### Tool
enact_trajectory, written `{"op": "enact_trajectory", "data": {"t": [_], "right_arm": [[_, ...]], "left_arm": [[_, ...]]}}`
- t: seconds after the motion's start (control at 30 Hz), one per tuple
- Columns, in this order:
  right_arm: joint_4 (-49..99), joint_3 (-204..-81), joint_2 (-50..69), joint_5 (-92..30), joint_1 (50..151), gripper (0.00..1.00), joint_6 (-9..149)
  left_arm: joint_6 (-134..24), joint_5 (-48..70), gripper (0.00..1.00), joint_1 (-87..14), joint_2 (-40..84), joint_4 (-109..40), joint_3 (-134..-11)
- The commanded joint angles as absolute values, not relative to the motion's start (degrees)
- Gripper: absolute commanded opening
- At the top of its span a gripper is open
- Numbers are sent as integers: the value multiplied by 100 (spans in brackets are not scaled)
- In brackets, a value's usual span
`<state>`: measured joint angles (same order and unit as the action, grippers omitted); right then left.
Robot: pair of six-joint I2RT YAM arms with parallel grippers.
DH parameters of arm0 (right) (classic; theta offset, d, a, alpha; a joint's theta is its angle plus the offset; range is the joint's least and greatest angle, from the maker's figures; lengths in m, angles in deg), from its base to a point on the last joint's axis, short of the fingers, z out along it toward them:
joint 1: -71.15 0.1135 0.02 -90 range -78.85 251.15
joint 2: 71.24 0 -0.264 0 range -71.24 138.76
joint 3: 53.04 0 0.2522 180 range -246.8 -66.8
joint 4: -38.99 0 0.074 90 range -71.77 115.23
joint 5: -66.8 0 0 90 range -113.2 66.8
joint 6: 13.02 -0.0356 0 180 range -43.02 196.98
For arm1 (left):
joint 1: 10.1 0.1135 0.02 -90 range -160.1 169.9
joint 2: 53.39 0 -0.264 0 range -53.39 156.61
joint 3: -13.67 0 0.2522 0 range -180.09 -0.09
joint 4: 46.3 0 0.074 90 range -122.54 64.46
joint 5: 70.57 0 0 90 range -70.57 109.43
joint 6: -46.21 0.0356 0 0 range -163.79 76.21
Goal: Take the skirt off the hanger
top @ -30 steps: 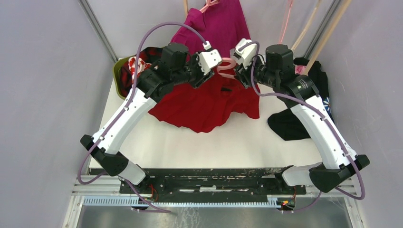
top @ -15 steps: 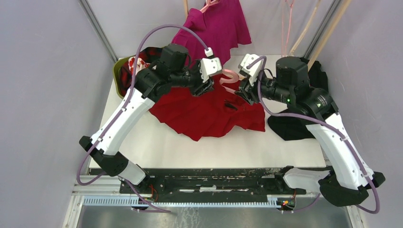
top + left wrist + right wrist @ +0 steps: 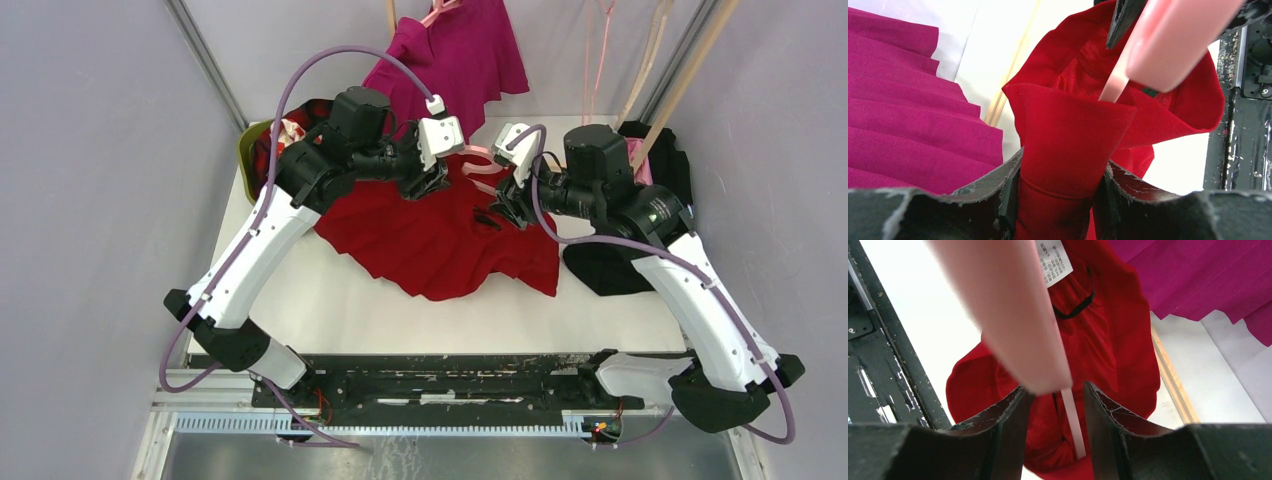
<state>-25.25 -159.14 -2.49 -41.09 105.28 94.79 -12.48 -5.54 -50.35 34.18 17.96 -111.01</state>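
The skirt (image 3: 440, 245) hangs above the table (image 3: 450, 320), with its waist lifted off the surface at the far side between the two arms. The left gripper (image 3: 1060, 195) is closed on a fold of the red fabric at the waist. The right gripper (image 3: 1055, 395) is partly open around the hanger (image 3: 1018, 315), whose pink bar passes between its jaws.

Step in hand: separating the waist from the hanger.

1. The left gripper should hold its pinch on the fabric firmly; a loose pinch lets the cloth slide and the waist follows the hanger.
2. The right gripper should draw the hanger away along the line of its own bar, not across it, so that the bar slips out of the waist opening.
3. The two arms should part gradually. The black loop (image 3: 1078, 310) and the white label (image 3: 1053, 262) inside the waist are likely snag points and should be watched.
4. The pull should stay low, so that the hem is not dragged onto the black garment (image 3: 600, 265) beside it.

Orientation: the skirt's long axis runs roughly left to right across the table, with the waist toward the far side and the hem toward the arm bases. The hanger's hook shows between the grippers in the top view; the bar's axis is probably left to right, but the wrists hide most of it.
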Motion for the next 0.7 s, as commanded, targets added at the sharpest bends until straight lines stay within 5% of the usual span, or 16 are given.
{"op": "enact_trajectory", "data": {"t": [0.0,0.33,0.67], "right_arm": [[-2200,-16072,-142,-4013,10557,49,9552],[-1711,-15533,17,-3282,10554,51,10025],[-1521,-15466,141,-3940,10553,51,9993]], "left_arm": [[-1247,-802,3,-5035,3082,1238,-11333],[-1347,-1035,3,-5036,2984,1211,-11330],[-1412,-1154,3,-5037,2862,1227,-11425]]}}
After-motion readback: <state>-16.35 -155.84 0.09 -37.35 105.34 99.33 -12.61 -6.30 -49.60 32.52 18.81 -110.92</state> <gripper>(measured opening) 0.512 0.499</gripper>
